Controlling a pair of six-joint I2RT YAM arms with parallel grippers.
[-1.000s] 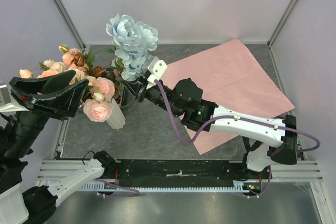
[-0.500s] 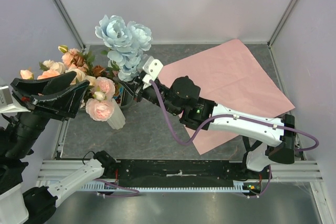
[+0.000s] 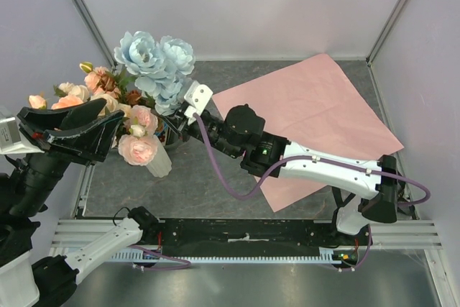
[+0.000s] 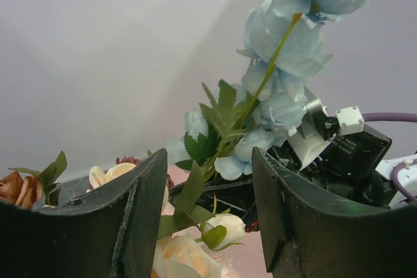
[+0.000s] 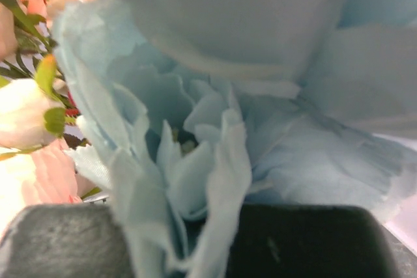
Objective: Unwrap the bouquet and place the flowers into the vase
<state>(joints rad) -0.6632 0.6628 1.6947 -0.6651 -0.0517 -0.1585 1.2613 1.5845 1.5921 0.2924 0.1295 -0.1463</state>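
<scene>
While the right arm reaches across from the right, the top view shows the blue flowers carried leftward over the last second. They now crowd against the peach and pink roses already standing in the vase, at the left of the worktop. My reading is that this stem is being brought in to join the others, so the job looks nearly finished. The pink paper lies spread flat and bare to the right, with the unwrapping done. The right hand is closed tight low on the blue stem, its forearm stretched long and low toward the vase. The left hand hangs level beside the roses, its fingers apart.

From the left wrist, both dark fingers stand wide, with leaves and a cream bud loose between them and nothing pinched. The blue flowers rise on a slanting green stem beyond, the right hand just behind its foot.

From the right wrist, blue petals fill almost everything. A dark finger shows along the bottom, and pale roses sit close at the left.
</scene>
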